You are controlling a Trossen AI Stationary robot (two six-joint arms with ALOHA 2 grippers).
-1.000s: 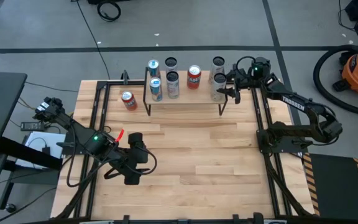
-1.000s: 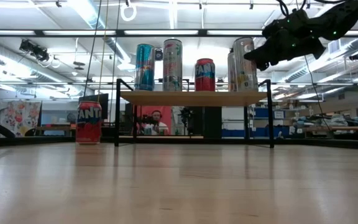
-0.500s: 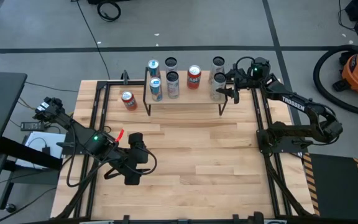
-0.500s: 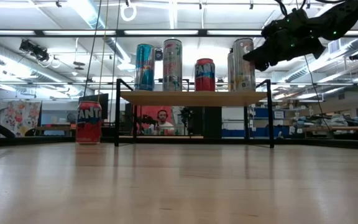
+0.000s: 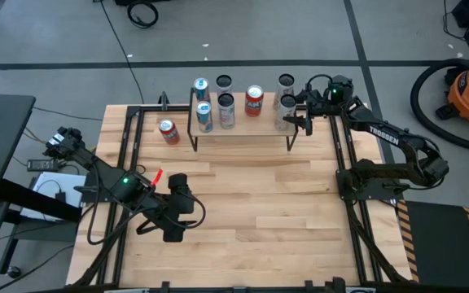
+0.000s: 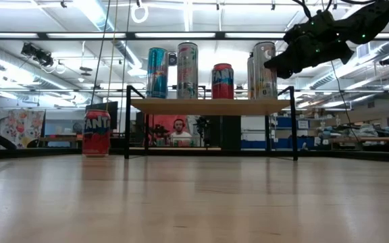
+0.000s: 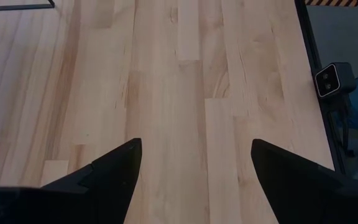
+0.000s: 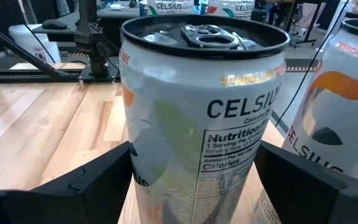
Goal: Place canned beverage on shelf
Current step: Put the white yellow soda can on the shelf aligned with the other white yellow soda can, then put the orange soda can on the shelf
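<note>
The shelf (image 5: 251, 124) stands at the table's far middle and shows edge-on in the low view (image 6: 208, 106). Several cans stand on it. A white Celsius can (image 8: 197, 124) stands at its right end (image 5: 282, 112) (image 6: 265, 67). My right gripper (image 5: 298, 114) (image 8: 194, 149) reaches in from the right and is open around that can. A second Celsius can (image 8: 347, 93) stands just behind it. A red Fanta can (image 5: 168, 130) (image 6: 96, 133) stands on the tabletop left of the shelf. My left gripper (image 5: 173, 221) (image 7: 194, 149) waits open over the near left of the table. My right gripper has the Celsius can's side wall (image 8: 135, 168) between its two open fingers, about mid-height. The fingers (image 8: 98, 177) come level from the table's right side, one on each side of the can. The can stands upright with its base (image 6: 265, 96) on the shelf.
A blue can (image 5: 204, 116), a white can (image 5: 225, 110) and a red can (image 5: 254, 99) fill the shelf's left and middle. Black frame rails (image 5: 129, 155) run along the table's sides. Bare wood (image 5: 251, 203) lies in front of the shelf.
</note>
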